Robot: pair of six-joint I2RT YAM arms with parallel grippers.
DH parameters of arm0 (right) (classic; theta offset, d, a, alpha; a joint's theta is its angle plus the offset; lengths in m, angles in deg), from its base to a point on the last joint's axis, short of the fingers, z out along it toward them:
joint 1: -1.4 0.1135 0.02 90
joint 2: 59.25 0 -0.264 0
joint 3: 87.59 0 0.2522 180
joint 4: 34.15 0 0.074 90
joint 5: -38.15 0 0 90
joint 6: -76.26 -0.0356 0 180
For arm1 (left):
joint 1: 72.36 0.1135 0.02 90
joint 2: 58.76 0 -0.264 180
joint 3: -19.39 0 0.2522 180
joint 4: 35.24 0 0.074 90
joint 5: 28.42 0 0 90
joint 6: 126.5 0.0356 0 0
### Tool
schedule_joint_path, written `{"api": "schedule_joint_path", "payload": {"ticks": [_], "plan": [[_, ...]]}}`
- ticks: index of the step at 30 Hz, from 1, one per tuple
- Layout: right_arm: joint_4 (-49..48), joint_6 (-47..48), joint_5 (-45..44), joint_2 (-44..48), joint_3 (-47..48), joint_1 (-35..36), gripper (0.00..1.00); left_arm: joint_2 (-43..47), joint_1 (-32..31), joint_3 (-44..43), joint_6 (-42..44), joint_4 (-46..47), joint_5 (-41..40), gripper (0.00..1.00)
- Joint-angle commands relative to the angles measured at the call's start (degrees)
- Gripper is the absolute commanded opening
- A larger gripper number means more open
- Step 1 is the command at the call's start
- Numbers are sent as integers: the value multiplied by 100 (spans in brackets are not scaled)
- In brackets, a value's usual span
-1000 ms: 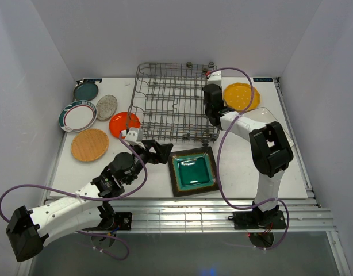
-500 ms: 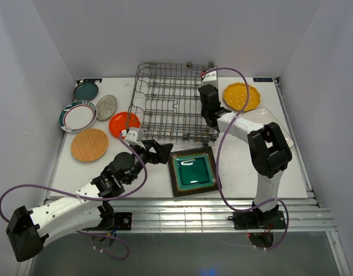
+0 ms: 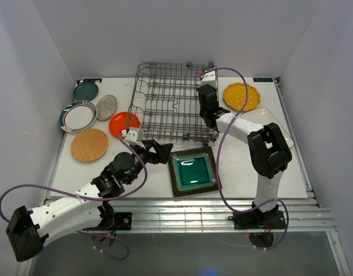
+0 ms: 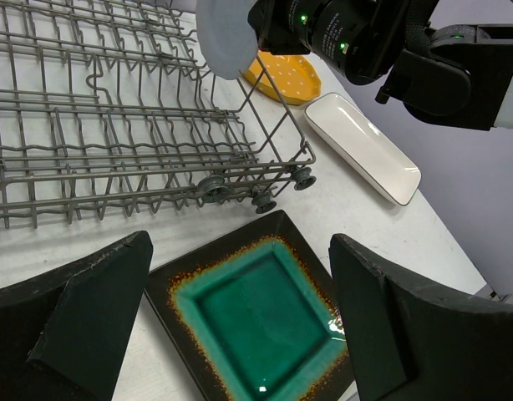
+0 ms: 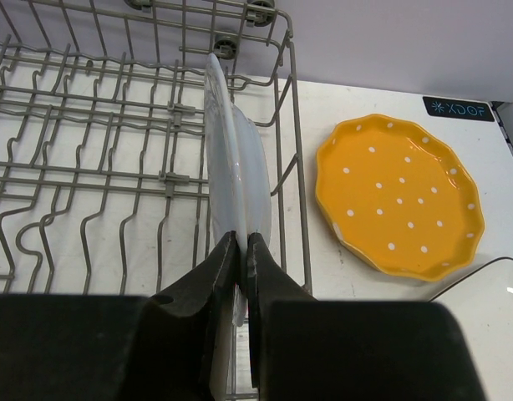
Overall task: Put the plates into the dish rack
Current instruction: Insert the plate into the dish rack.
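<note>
From above, the rack (image 3: 165, 109) stands at the far middle of the surface (image 3: 240, 167), and my right arm (image 3: 237, 125) reaches over its right side. My left claw (image 3: 160, 152) hovers wide open and empty by the rack's near edge, just beside the square plate (image 3: 192, 171). My left wrist view shows that square plate lying flat and untouched under the spread fingers. Beyond it, the pale plate (image 4: 227, 38) stands on edge above the rack's right side. In my right wrist view, my right claw (image 5: 242, 244) is pinched tight on the pale plate's rim. The plate is upright and runs alongside the rack's right wall, with the yellow plate (image 5: 398, 196) flat outside it. I cannot tell whether its lower edge rests on the wires. To seat it well, I judge I should keep it vertical, lower it straight between two tines clear of the wall wire, and loosen only once the tines hold it.
</note>
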Motion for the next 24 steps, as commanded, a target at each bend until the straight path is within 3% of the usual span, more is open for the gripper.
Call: {"api": "schedule_joint_path", "payload": {"ticks": [1,24], "plan": [[-619,-121,-114,317,266,25,8,65,19,-184,-22,-59,56,98],[-329,-586,-132,-131,301,-19,8,21,28,-184,-39,-59,73,98]]}}
